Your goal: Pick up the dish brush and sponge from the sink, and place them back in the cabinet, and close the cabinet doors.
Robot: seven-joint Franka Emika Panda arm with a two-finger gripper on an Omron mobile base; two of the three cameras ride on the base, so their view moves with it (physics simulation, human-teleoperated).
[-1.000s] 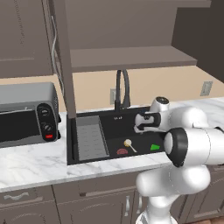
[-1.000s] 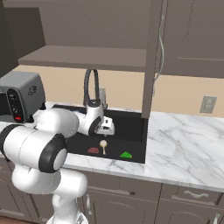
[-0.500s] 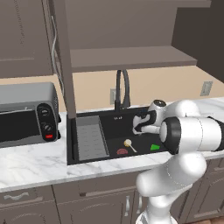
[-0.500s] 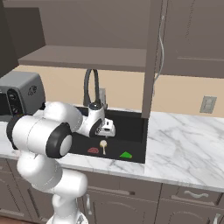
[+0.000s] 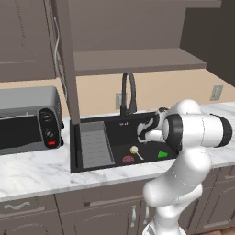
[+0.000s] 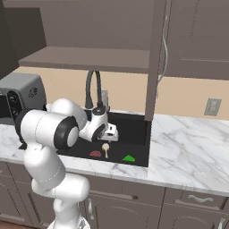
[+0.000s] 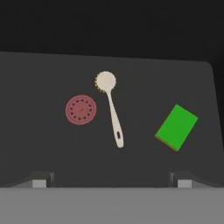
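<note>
The dish brush (image 7: 113, 114) lies flat on the black sink floor (image 7: 39, 87), cream head away from my fingertips, next to the red drain (image 7: 81, 109). The green sponge (image 7: 176, 127) lies to its right, a yellow layer showing along its edge. My gripper (image 7: 111, 179) hangs open above them, empty, roughly in line with the brush handle. In the base views the gripper (image 5: 143, 134) (image 6: 111, 134) hovers low over the sink (image 5: 117, 131), just behind the brush (image 5: 134, 151) (image 6: 105, 149) and sponge (image 5: 162, 154) (image 6: 129, 158). The cabinet (image 5: 133, 59) stands open, its door (image 5: 68, 78) swung out.
A black arched faucet (image 5: 128, 94) rises behind the basin, close to my hand. A grey ribbed tray (image 5: 95, 147) fills the sink's left part. A toaster oven (image 5: 27, 119) sits on the marble counter (image 5: 36, 172) at left. The other open door (image 6: 155, 58) hangs over the sink's right edge.
My hand has come down and toward the sink's middle, closer to the brush. The jaws stay open. Brush and sponge have not moved.
</note>
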